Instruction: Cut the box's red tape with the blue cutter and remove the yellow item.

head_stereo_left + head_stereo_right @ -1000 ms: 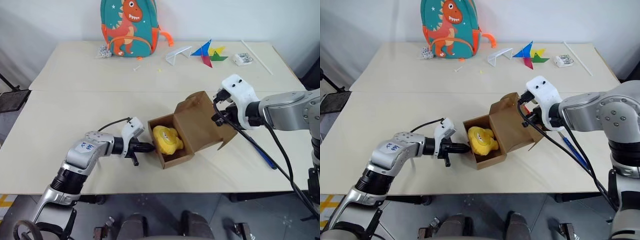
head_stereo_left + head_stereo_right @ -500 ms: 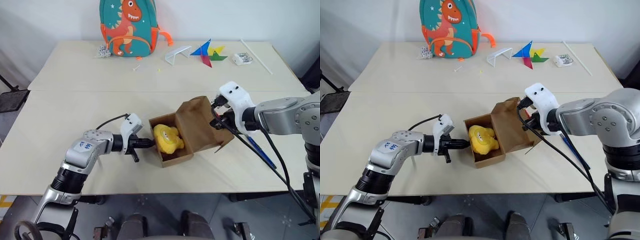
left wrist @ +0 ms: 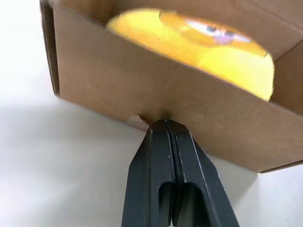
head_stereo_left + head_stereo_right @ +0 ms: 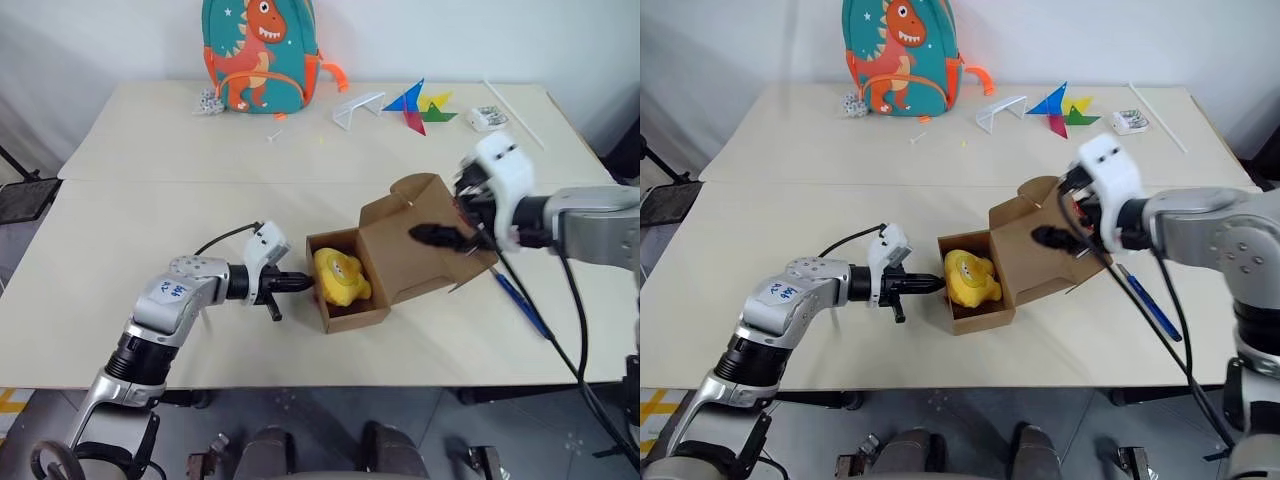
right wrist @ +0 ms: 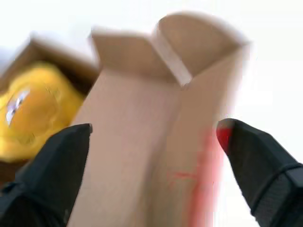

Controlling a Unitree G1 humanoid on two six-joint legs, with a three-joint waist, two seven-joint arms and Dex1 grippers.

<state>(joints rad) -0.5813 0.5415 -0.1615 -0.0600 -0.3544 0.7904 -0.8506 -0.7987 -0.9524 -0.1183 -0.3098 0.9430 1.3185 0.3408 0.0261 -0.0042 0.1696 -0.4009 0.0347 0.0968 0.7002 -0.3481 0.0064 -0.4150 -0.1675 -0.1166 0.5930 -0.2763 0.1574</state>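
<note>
The brown box point(image 4: 352, 312) lies open mid-table, its lid point(image 4: 420, 250) tilted up toward the right. Inside it rests the yellow item point(image 4: 340, 278), which the left wrist view shows over the box wall point(image 3: 142, 80). My left gripper point(image 4: 305, 283) is shut, tips against the box's left wall. Raised at the lid's right side, my right gripper point(image 4: 455, 225) stands open, a finger on either side of the lid and holding nothing. A smear of red tape point(image 5: 208, 161) marks the lid's edge. On the table right of the box lies the blue cutter point(image 4: 520, 303).
At the table's far edge stand a dinosaur backpack point(image 4: 258, 50), a white folded stand point(image 4: 355, 108), a coloured pinwheel point(image 4: 415, 105), a small white object point(image 4: 487, 117) and a thin white rod point(image 4: 515, 112). A seam between two tabletops runs behind the box.
My right gripper, shut at the lid's edge before, has opened and lifted up and to the right. The lid now stands freer and wider open. The left gripper stays at the box wall.
</note>
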